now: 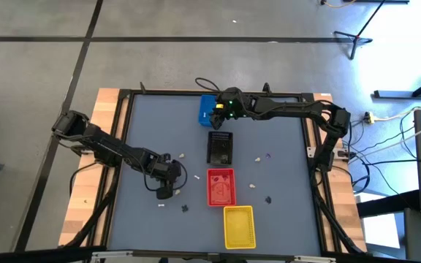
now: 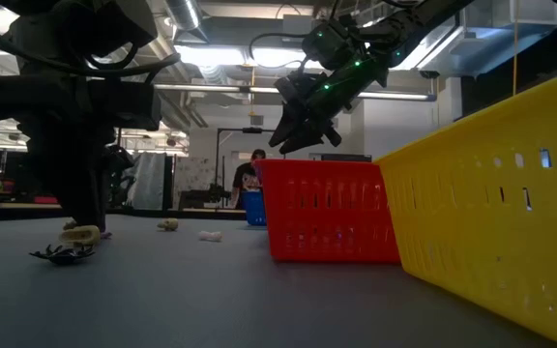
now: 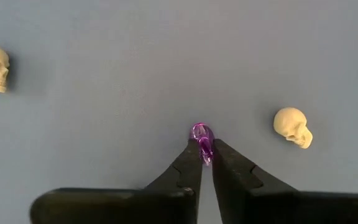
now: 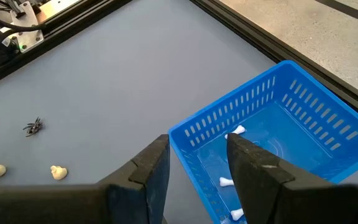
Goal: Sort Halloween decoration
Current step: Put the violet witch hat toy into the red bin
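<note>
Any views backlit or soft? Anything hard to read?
Low view: ceiling lights backlight the left arm to a silhouette; near yellow tray looms large. Left wrist view: even light, sharp on the purple piece and skulls. High view: pieces tiny.

Grey worktop [image 1: 152, 124] carried four trays in a line: blue tray [image 1: 207, 111] at the far end, then black tray [image 1: 220, 147], red tray [image 1: 221, 187] and yellow tray [image 1: 239, 226] nearest. A person [image 2: 250, 174] stood in the room beyond.
</note>
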